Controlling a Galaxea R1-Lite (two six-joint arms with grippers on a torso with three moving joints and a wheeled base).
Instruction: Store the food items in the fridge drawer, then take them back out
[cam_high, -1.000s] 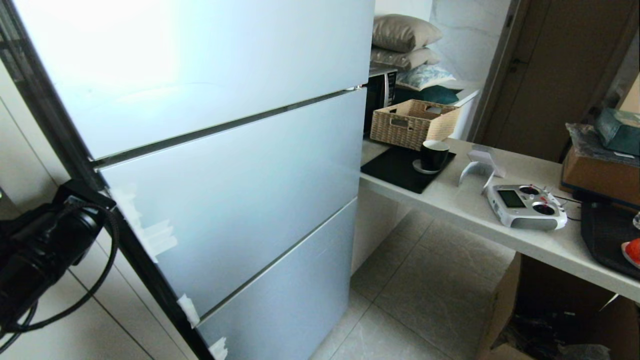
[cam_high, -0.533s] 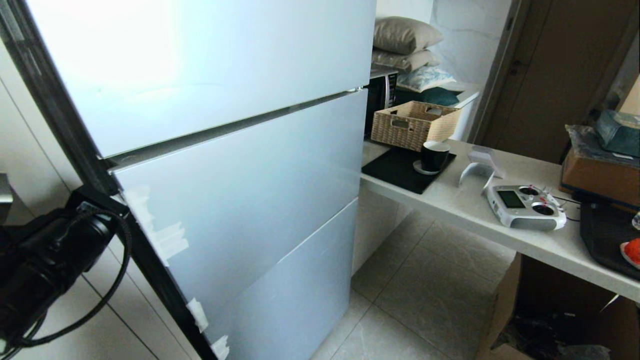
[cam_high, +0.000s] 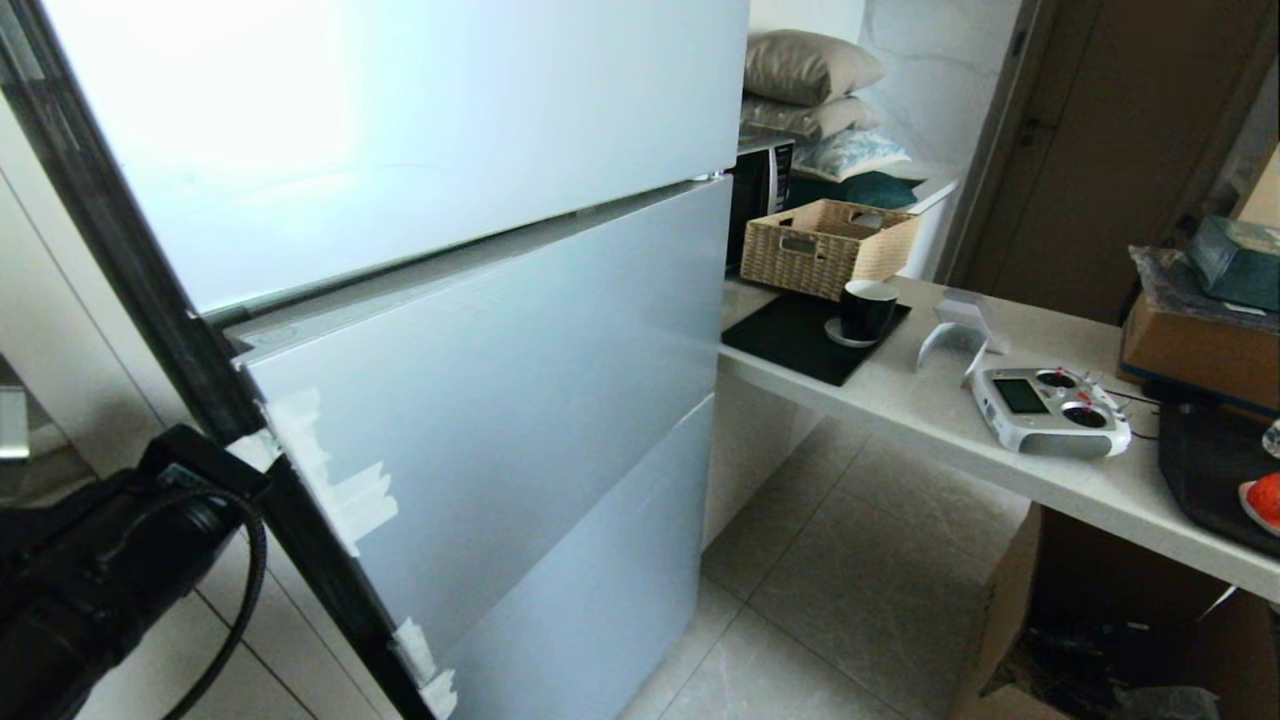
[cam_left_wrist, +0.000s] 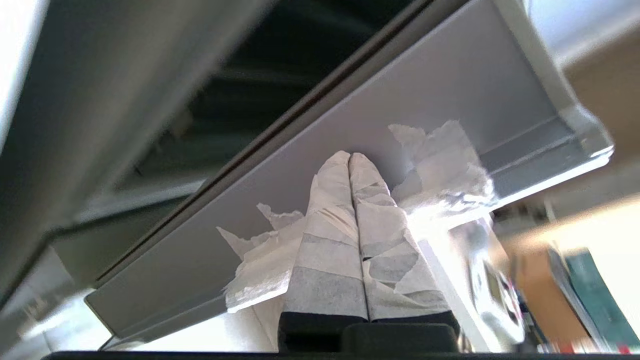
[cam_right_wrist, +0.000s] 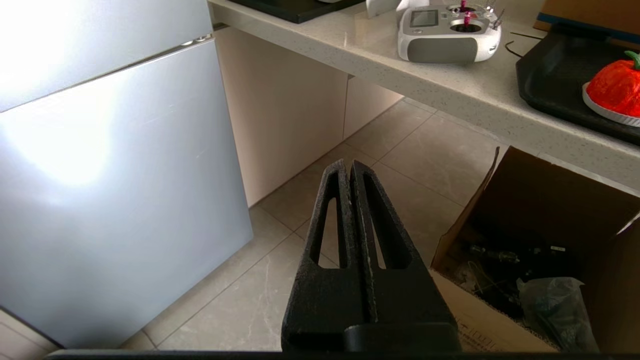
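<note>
Jaws closed, cardboard box (cam_right_wrist: 525, 260) below counter (cam_right_wrist: 450, 85)

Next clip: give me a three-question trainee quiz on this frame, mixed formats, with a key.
1. True or false: the left gripper has its taped fingers spread wide apart.
2. Multiple choice: the orange-red pumpkin toy sits A) on a white plate on the black tray, B) on the floor, C) in the wicker basket.
3. Fill in: the right gripper hangs above the tiled ____.

Key: 1 false, the fingers are pressed together, tips at the inner side of the middle fridge panel. 2 A. 3 floor.
</note>
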